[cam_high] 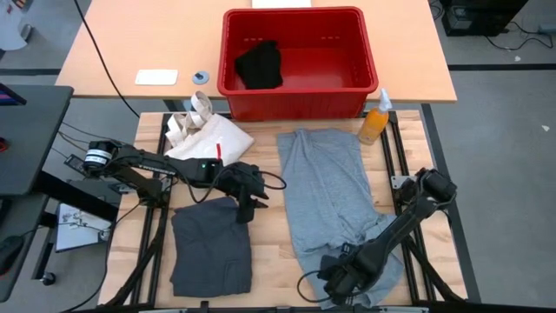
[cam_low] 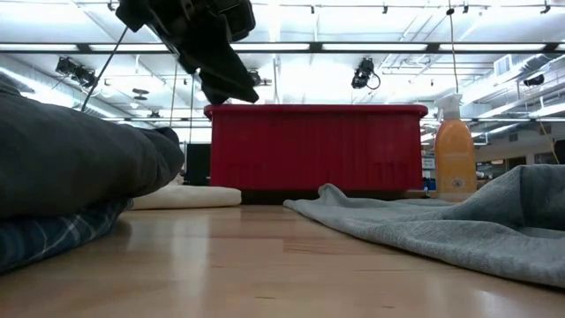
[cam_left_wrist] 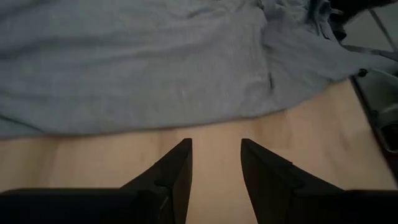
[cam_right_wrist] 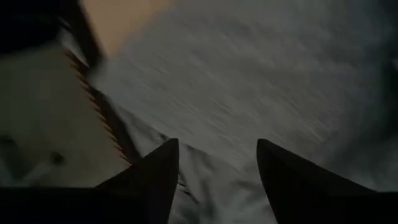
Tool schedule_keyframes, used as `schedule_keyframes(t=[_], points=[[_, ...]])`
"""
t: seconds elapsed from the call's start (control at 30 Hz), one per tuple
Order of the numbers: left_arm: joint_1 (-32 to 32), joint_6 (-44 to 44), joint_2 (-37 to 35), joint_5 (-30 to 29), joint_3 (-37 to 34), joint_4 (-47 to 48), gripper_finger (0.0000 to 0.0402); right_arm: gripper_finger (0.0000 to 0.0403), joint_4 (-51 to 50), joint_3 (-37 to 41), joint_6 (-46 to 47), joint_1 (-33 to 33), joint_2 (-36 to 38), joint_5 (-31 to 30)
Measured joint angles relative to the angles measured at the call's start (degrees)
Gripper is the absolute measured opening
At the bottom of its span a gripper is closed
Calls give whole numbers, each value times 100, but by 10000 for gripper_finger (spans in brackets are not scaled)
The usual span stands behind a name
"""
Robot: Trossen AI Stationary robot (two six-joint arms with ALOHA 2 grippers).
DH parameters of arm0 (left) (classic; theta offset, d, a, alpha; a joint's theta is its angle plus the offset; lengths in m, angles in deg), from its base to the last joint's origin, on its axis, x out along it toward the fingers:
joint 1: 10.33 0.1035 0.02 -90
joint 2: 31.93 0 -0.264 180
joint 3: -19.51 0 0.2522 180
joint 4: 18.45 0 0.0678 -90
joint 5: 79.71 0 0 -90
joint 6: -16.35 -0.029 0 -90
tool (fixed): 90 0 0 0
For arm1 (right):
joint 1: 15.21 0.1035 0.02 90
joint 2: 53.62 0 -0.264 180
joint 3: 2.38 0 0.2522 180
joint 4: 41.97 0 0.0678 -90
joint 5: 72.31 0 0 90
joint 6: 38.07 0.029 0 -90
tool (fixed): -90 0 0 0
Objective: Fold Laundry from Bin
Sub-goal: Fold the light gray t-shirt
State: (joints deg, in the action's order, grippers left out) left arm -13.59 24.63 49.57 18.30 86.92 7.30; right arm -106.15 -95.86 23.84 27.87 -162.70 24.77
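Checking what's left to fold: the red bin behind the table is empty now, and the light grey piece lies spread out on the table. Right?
Not quite: the red bin still holds a black piece, as the high view shows. The light grey piece does lie spread on the table.

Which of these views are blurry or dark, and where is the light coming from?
Right wrist view: dim and motion-smeared over the light grey garment. Left wrist view: soft focus, fingers in dark silhouette. Low view: bright ceiling strips backlight the red plastic bin; near cloth blurred. High view: evenly lit, sharp.
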Motion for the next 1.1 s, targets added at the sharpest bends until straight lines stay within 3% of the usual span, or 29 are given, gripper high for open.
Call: schedule_keyframes(t=[0.17, 0.5, 0.83, 1.1], points=[[-111, 139, 2, 134, 0, 302, 139, 203, -353, 2, -83, 34, -157, 199], [-188, 161, 4, 145, 0, 552, 139, 195, -270, 4, -914, 596, -148, -671], [-186, 161, 4, 143, 0, 690, 139, 193, 370, 468, -1283, 752, -148, -784], [-186, 150, 4, 125, 0, 780, 139, 173, 484, 518, -1702, 744, -146, -1219]])
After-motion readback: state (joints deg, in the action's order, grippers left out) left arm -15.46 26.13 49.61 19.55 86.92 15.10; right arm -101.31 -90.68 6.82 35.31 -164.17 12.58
